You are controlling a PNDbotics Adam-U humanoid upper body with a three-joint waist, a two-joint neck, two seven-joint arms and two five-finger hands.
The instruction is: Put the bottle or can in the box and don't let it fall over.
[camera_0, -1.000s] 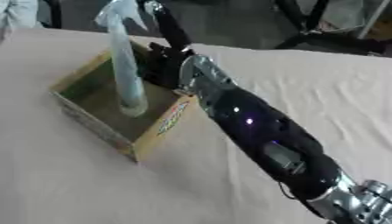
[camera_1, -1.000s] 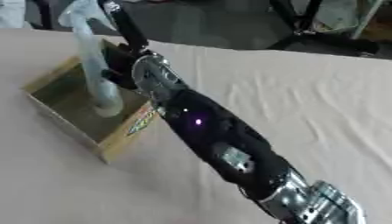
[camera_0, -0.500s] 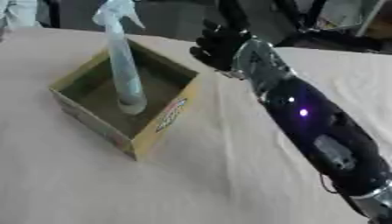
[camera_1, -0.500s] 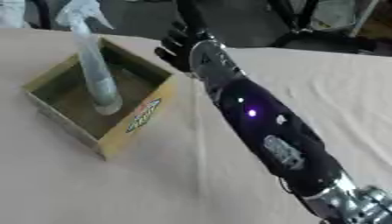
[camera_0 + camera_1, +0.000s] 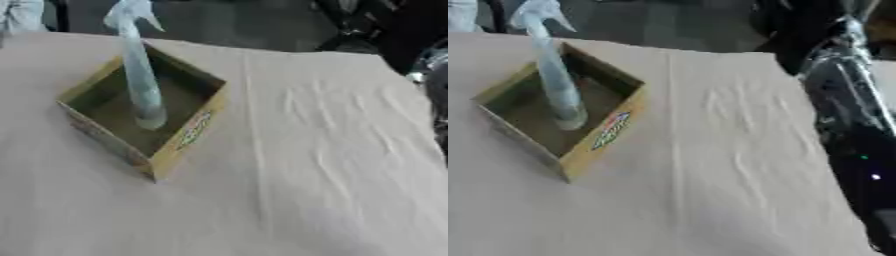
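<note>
One bottle (image 5: 140,75) stands upright in the box (image 5: 188,137), its base on the box floor near the middle, its long axis running straight up with the trigger head well above the rim. The box sits toward the table's (image 5: 306,190) far left corner, turned so one corner points at me.

From here the bottle lies to the left of my right arm (image 5: 842,115), well apart from it, with bare cloth between. That arm shows along the right edge of the right eye view, dark with small lights on it. I cannot find the right hand itself in either view, so I cannot say how its fingers stand. The left hand is not in view at all. Neither arm is anywhere near the box, and nothing touches the bottle.

The bottle is a slim, pale blue, see-through spray bottle, tall for its narrow base, with a whitish nozzle pointing right. I judge it top-heavy and easy to tip with a sideways brush. As it stands alone inside the box, I judge the placing done.
</note>
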